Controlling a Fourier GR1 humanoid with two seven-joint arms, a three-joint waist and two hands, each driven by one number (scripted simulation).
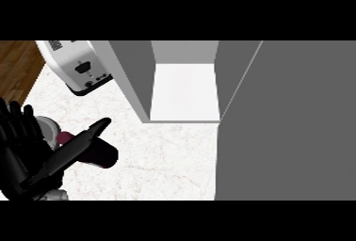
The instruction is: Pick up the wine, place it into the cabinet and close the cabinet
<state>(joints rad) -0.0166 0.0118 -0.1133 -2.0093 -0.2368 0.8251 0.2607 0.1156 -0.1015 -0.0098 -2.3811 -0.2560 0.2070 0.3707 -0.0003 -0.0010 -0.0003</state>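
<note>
The wine bottle [101,155], dark with a maroon top, shows at the lower left of the counter. My left hand [21,155] is at the left edge around it. Its fingers [17,120] point straight up behind the bottle's top. One long straight digit [80,141] lies across the front of the bottle and hides its middle. Whether the hand touches the bottle I cannot tell. The cabinet [184,89] stands open at the centre, its white shelf bare. Its grey door [292,122] is swung out and fills the right side. My right hand is out of view.
A white toaster [78,66] sits at the back left, close to the cabinet's left wall [132,80]. Pale marble counter [167,160] stretches between the bottle and the open door. Wooden floor [17,66] shows past the counter's left edge.
</note>
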